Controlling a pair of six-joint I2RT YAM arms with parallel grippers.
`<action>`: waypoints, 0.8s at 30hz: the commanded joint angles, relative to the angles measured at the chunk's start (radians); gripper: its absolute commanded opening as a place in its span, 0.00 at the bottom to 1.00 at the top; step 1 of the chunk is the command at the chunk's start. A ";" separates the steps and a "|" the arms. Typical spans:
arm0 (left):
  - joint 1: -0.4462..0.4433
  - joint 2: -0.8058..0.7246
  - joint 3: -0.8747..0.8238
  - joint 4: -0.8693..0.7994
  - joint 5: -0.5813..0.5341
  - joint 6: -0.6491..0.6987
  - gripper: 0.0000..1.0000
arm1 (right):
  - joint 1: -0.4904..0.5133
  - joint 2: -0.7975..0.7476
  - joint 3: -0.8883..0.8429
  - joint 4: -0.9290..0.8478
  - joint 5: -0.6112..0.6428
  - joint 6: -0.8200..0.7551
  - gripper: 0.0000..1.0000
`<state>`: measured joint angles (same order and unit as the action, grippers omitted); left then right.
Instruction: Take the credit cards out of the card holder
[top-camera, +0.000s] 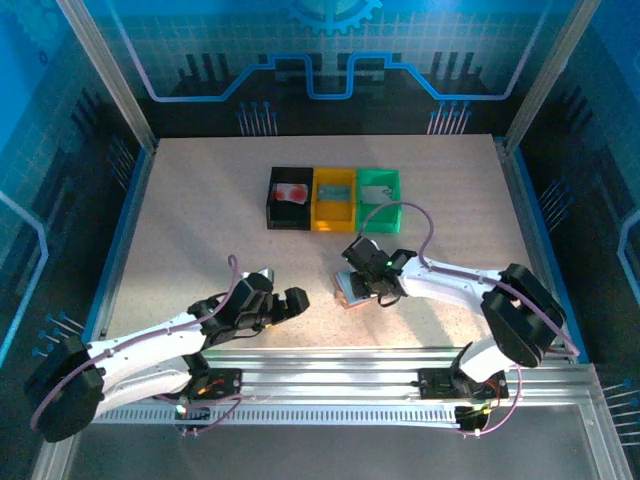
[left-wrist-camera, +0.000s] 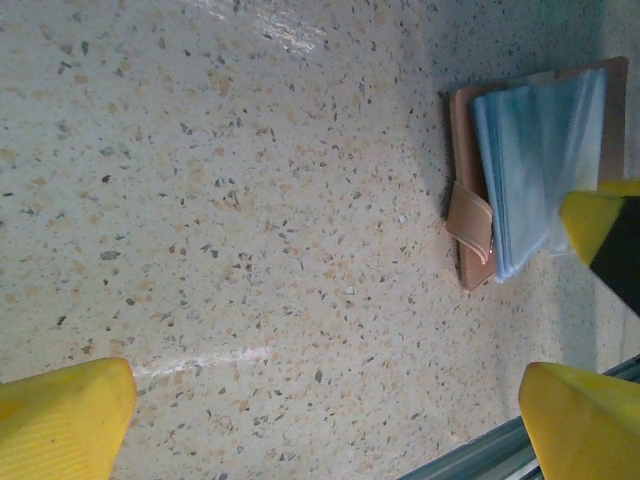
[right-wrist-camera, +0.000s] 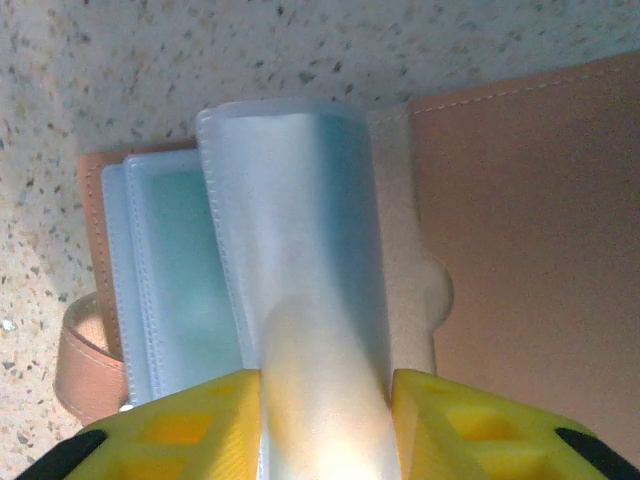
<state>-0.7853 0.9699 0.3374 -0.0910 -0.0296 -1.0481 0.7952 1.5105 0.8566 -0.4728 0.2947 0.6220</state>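
The salmon-pink card holder (top-camera: 347, 294) lies open on the table in front of the bins. My right gripper (top-camera: 356, 279) is down on it. In the right wrist view the yellow fingers (right-wrist-camera: 180, 430) are on both sides of a bulging clear sleeve (right-wrist-camera: 300, 250), beside the pink flap (right-wrist-camera: 530, 220); my right gripper (right-wrist-camera: 325, 420) is part open around that sleeve. A red-and-white card (top-camera: 292, 193) lies in the black bin. My left gripper (top-camera: 288, 303) rests open on bare table, left of the card holder (left-wrist-camera: 478, 215), with nothing between the tips of my left gripper (left-wrist-camera: 320, 420).
Three square bins stand in a row at the back: black (top-camera: 274, 205), yellow (top-camera: 334, 212) and green (top-camera: 380, 212). The right gripper's yellow finger (left-wrist-camera: 605, 225) shows over the sleeves in the left wrist view. A metal rail (top-camera: 330, 360) runs along the near table edge.
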 joint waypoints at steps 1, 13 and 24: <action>0.001 0.007 0.014 0.008 0.011 0.010 0.99 | -0.027 -0.034 -0.013 -0.023 -0.008 -0.014 0.39; 0.001 0.015 0.016 0.010 0.015 0.007 0.99 | -0.139 -0.084 -0.045 -0.039 -0.021 -0.050 0.39; 0.000 0.057 0.026 0.036 0.036 -0.001 0.99 | -0.232 -0.197 -0.064 -0.052 -0.144 -0.082 0.40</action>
<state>-0.7853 1.0107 0.3374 -0.0708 -0.0204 -1.0481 0.5800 1.3510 0.8017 -0.5018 0.2207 0.5552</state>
